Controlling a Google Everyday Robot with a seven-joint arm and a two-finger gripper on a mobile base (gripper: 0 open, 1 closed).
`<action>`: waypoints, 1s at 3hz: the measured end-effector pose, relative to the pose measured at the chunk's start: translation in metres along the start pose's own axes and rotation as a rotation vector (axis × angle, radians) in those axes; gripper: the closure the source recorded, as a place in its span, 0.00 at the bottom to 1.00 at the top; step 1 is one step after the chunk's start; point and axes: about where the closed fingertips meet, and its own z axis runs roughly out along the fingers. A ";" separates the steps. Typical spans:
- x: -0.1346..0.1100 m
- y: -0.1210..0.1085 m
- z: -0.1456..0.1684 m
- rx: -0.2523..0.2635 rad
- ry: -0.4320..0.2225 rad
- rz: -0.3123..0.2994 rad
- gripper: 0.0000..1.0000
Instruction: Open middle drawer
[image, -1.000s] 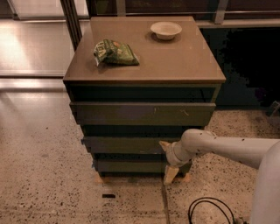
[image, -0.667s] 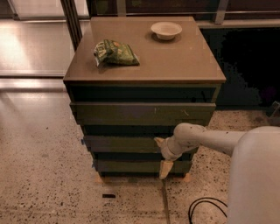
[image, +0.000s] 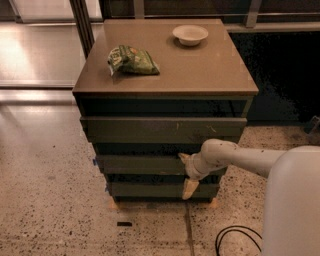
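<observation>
The cabinet (image: 165, 75) has three dark grey-green drawer fronts stacked one above another. The middle drawer (image: 140, 164) is the plain front between the scratched upper front (image: 160, 129) and the smallest-looking bottom front (image: 150, 190). No inner floor of it shows. My gripper (image: 186, 173) is at the right part of the middle drawer's front, reaching in from the right on a white arm (image: 240, 159). It is open, with one pale finger (image: 184, 158) at the front's top edge and the other finger (image: 189, 189) hanging down over the bottom front.
On the cabinet top lie a green snack bag (image: 132, 60) and a white bowl (image: 190, 34). A black cable (image: 235, 240) lies on the speckled floor at the lower right. My white body (image: 292, 205) fills the right corner. A dark wall opening is behind on the right.
My arm has swung left and slightly up, shifting the gripper a little in front of the middle and bottom drawers. The drawers have not visibly moved.
</observation>
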 end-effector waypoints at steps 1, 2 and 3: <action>0.003 -0.001 0.008 -0.018 0.000 -0.004 0.00; 0.017 -0.008 0.031 -0.076 -0.007 0.003 0.00; 0.017 -0.008 0.031 -0.076 -0.007 0.003 0.00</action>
